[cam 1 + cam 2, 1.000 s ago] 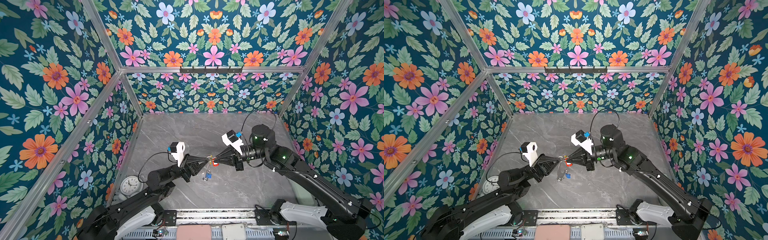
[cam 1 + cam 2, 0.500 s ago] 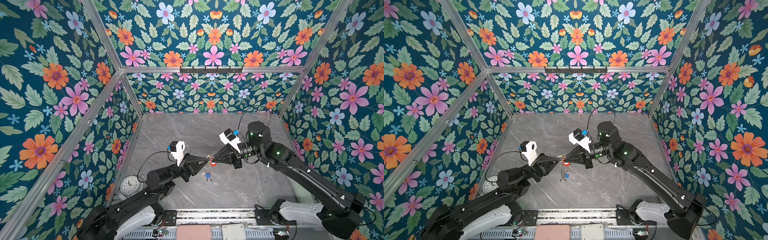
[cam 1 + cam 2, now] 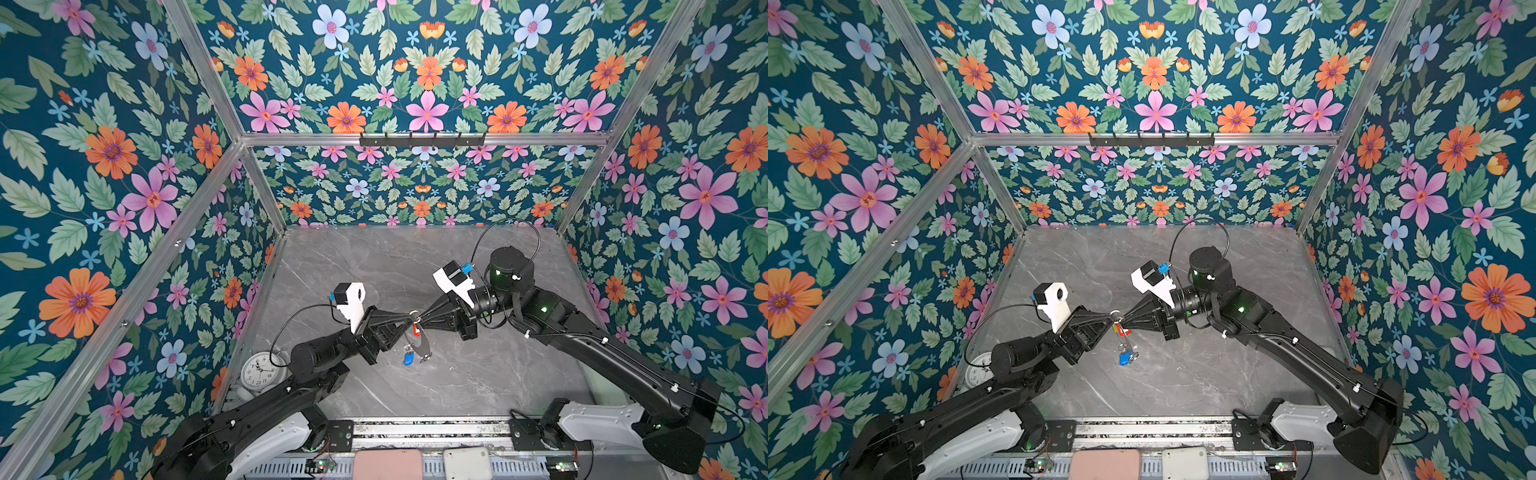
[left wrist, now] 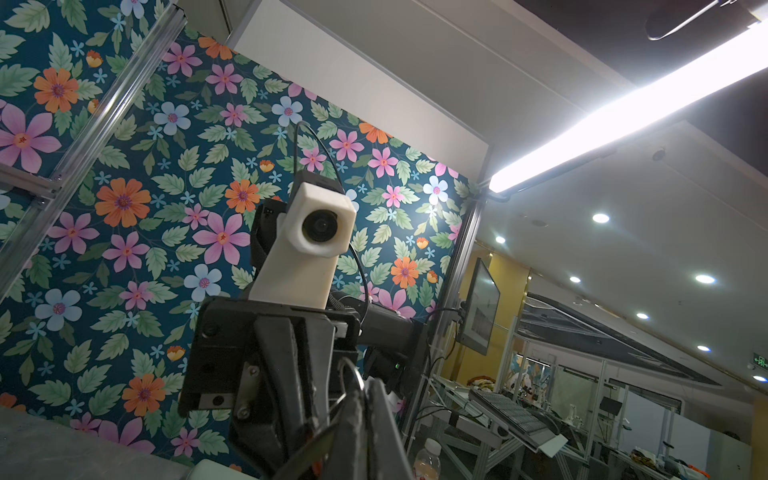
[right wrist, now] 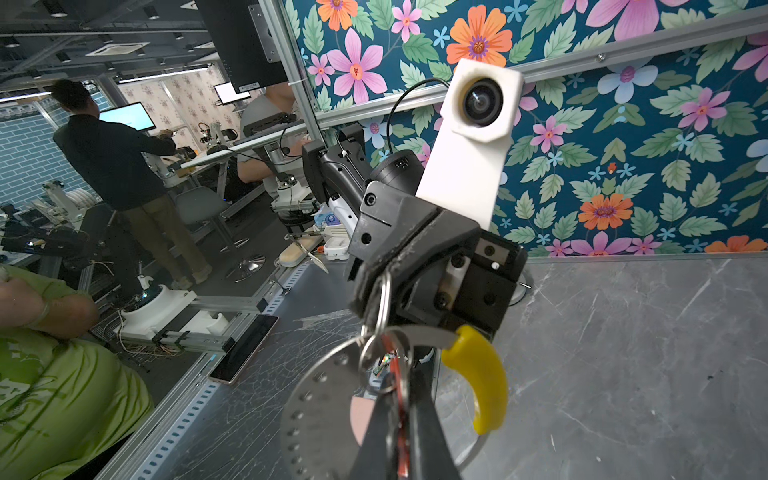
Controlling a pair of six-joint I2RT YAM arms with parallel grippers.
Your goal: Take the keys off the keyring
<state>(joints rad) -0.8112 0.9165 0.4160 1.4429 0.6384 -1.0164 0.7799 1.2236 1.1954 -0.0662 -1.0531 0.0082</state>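
— Grey keyring [image 3: 424, 348]: where is it?
— Hanging in the air, both claws just above it. Left gripper [image 3: 409, 319] pinches a small silver loop [image 3: 413, 314] above the keyring; right gripper [image 3: 420, 320] pinches there too, the red tag hanging just below. Blue-tagged key [image 3: 408, 358] dangles beside the keyring's low end.

Left arm [image 3: 266, 411] and right arm [image 3: 602, 349] were matte black, with white base shells [image 3: 598, 428] and green joint lights [image 3: 543, 309]. Wrists bore white camera mounts [image 3: 354, 305] and black cables [image 3: 511, 220]; left gripper [image 3: 409, 319] and right gripper [image 3: 420, 321] had tapered black fingers [image 3: 436, 318].
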